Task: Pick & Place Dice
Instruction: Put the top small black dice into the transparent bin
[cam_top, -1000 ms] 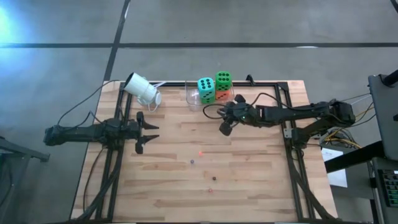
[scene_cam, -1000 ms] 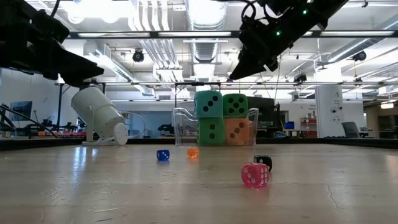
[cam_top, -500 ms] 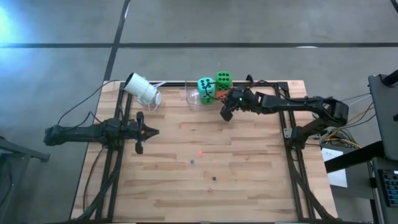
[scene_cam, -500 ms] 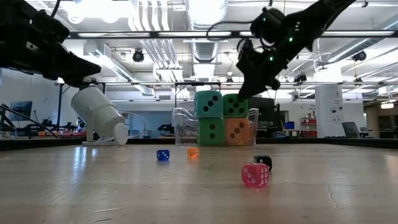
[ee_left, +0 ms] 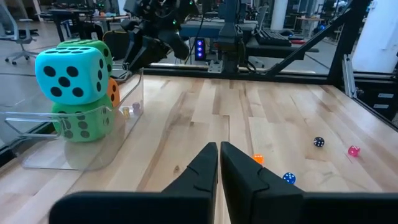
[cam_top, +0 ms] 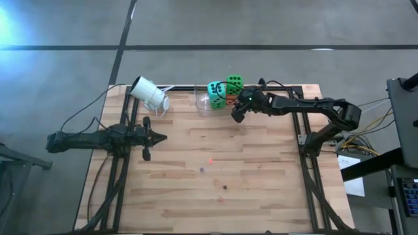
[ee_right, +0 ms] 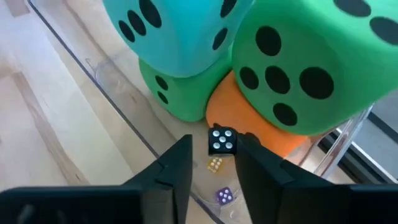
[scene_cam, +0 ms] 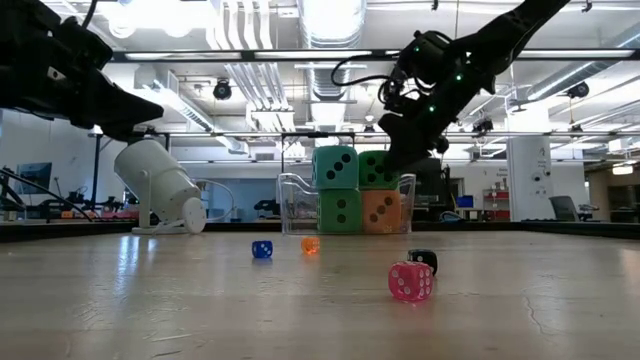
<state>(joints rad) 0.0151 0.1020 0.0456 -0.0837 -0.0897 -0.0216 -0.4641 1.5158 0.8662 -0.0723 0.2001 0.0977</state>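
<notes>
1. Right claw [ee_right: 214, 149]: parted slightly, with a tiny black die [ee_right: 221, 140] in the gap and a sliver of daylight along one side of it. Looks let go rather than pinched.
2. Directly beneath the claw: the floor of the clear tray [ee_right: 118, 115], holding a tiny yellow die [ee_right: 215, 164] and a tiny purple die [ee_right: 224, 195].
3. Just beyond the claw, inside the same tray: the stacked big dice, with the teal die [ee_right: 180, 31] and a green die [ee_right: 305, 68] on top, and a second green die [ee_right: 180, 96] and the orange die [ee_right: 249, 130] below.
4. For a clean drop: hold steady above the open strip of tray floor, widen fully, and lift straight up without brushing the soft stack or the tray wall.
5. Well away from the claw, out on the open table: a blue die [scene_cam: 262, 249], a small orange die [scene_cam: 310, 245], a black die [scene_cam: 422, 261] and a pink die [scene_cam: 411, 281], all yet to be fetched.
6. Far across from the claw: left claw [ee_left: 219, 163], closed and empty, hovering above the boards; beyond it a white cup [cam_top: 149, 93] on its side.
7. Count: four big dice; seven tiny dice, three at the tray and four on the table; one tray; one cup.
</notes>
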